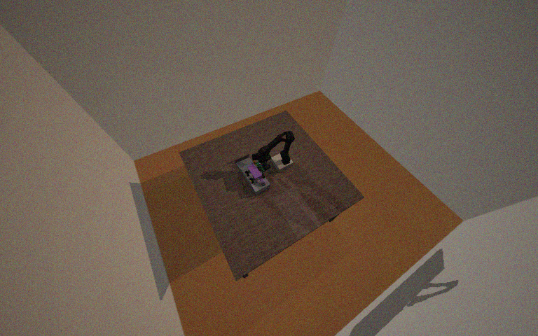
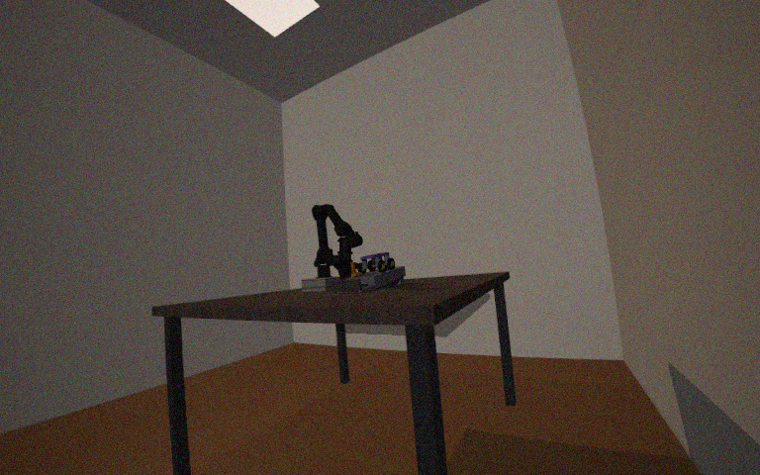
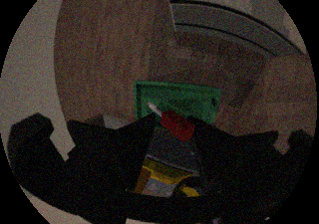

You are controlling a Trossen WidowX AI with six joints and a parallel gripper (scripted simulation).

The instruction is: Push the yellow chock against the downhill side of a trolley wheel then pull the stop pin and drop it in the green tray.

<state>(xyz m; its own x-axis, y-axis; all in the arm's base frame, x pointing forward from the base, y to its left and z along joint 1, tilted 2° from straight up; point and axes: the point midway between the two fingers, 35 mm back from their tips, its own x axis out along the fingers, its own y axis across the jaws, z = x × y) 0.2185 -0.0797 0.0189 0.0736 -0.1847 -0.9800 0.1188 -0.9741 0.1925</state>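
In the wrist view my gripper (image 3: 171, 118) is open, with its dark fingers on either side. The red-headed stop pin (image 3: 175, 124) lies between them, its pale shaft pointing onto the green tray (image 3: 193, 100). I cannot tell whether the whole pin rests inside the tray. Part of the yellow chock (image 3: 158, 179) shows close under the gripper. The purple trolley (image 1: 255, 170) (image 2: 377, 259) stands on the grey ramp (image 1: 260, 187) (image 2: 385, 277). The chock's orange handle (image 2: 353, 267) sits at the trolley's left end. The arm bends down beside the trolley, and the gripper (image 1: 264, 163) (image 2: 345, 265) is low.
The ramp and the arm's white base plate (image 1: 282, 165) stand near the middle of a dark wooden table (image 1: 288, 220) (image 2: 372, 306). The table stands on an orange floor, with plain walls around it.
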